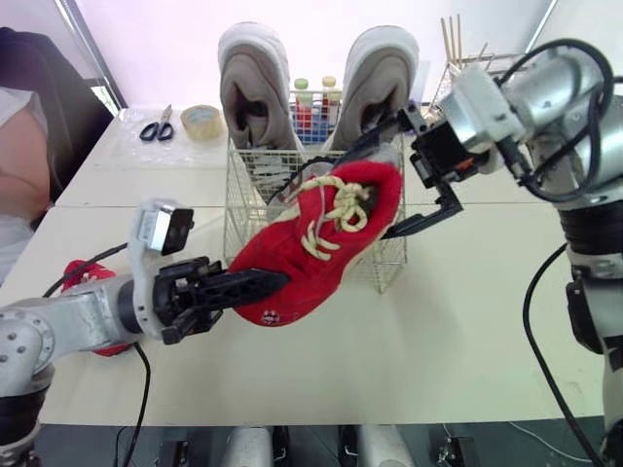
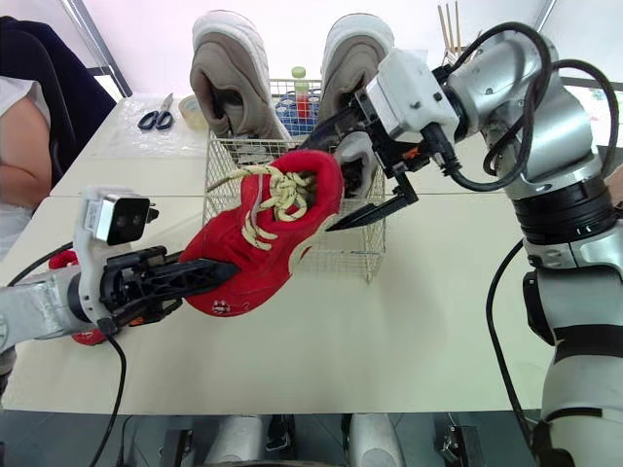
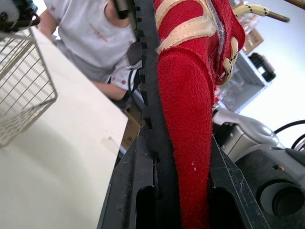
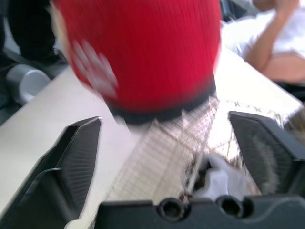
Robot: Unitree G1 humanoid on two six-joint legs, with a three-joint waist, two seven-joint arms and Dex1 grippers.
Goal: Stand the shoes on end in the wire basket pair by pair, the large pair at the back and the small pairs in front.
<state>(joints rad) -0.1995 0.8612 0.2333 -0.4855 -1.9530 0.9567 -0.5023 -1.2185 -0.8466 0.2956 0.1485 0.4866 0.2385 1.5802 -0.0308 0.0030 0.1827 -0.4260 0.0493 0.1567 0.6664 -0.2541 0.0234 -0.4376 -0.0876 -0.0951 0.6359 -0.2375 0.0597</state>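
My left gripper (image 1: pixel 248 284) is shut on a red shoe (image 1: pixel 316 243) with cream laces and holds it in the air, tilted, above the front of the wire basket (image 1: pixel 389 263). In the left wrist view the red shoe (image 3: pixel 190 119) sits squeezed between the fingers (image 3: pixel 143 157). My right gripper (image 1: pixel 365 195) is open at the shoe's upper end over the basket, one finger above and one below; its wrist view has the red shoe (image 4: pixel 143 52) just ahead of the open jaws. A large grey pair (image 1: pixel 251 88) stands on end at the basket's back. A second red shoe (image 1: pixel 83 277) lies behind my left arm.
Scissors (image 1: pixel 156 126) and a tape roll (image 1: pixel 201 120) lie at the table's far left. Bottles (image 1: pixel 313 107) stand behind the basket, and a rack with sticks (image 1: pixel 453 39) is at the far right. A person (image 1: pixel 19 146) sits at the left edge.
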